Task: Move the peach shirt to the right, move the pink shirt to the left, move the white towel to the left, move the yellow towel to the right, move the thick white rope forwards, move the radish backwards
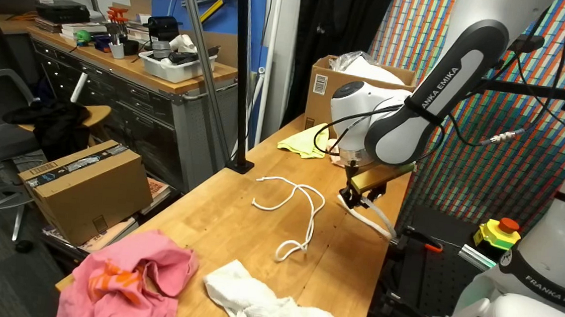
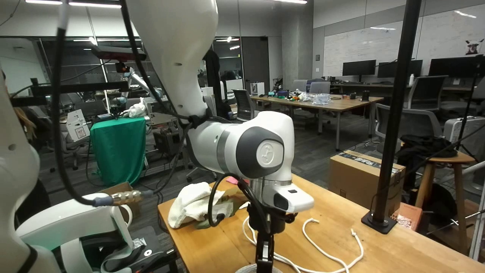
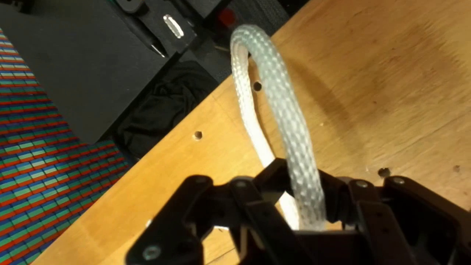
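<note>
Near the table edge my gripper (image 1: 353,199) is shut on one end of the thick white rope (image 1: 381,216). In the wrist view the thick white rope (image 3: 290,114) arches up off the wood, and its near part runs to my gripper (image 3: 298,170); its other part lies under the fingers. The yellow towel (image 1: 305,141) is at the far end of the table, beside a bit of the peach shirt (image 1: 334,155), mostly hidden behind the arm. At the near end lie the crumpled pink shirt (image 1: 123,287) and white towel (image 1: 276,306). The radish is out of view.
A thinner white cord (image 1: 312,216) curls loosely mid-table. A cardboard box (image 1: 325,96) stands at the far end, and a black post (image 1: 241,74) rises at the table's edge. Beside the robot base sits a yellow-and-red emergency stop (image 1: 499,233).
</note>
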{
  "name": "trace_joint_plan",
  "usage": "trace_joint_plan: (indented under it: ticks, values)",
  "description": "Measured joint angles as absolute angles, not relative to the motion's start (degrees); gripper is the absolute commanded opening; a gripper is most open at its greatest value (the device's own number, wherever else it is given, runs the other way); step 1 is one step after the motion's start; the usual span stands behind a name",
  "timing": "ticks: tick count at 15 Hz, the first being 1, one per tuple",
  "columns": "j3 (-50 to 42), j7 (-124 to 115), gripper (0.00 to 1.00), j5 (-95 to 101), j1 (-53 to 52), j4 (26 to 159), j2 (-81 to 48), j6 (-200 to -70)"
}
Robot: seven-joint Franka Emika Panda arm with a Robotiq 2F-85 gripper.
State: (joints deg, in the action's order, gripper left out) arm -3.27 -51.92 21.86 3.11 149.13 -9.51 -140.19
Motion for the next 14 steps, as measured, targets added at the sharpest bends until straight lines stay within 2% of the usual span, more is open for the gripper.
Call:
trace_joint_plan:
  ticks: [6,14]
  values:
    - [-3.5,-50.6,0.03,17.5,0.9,144.5,-17.7,-145.7]
    - [-7.4,-50.7,0.03,14.9,-1.9,139.0,-26.3,-145.9]
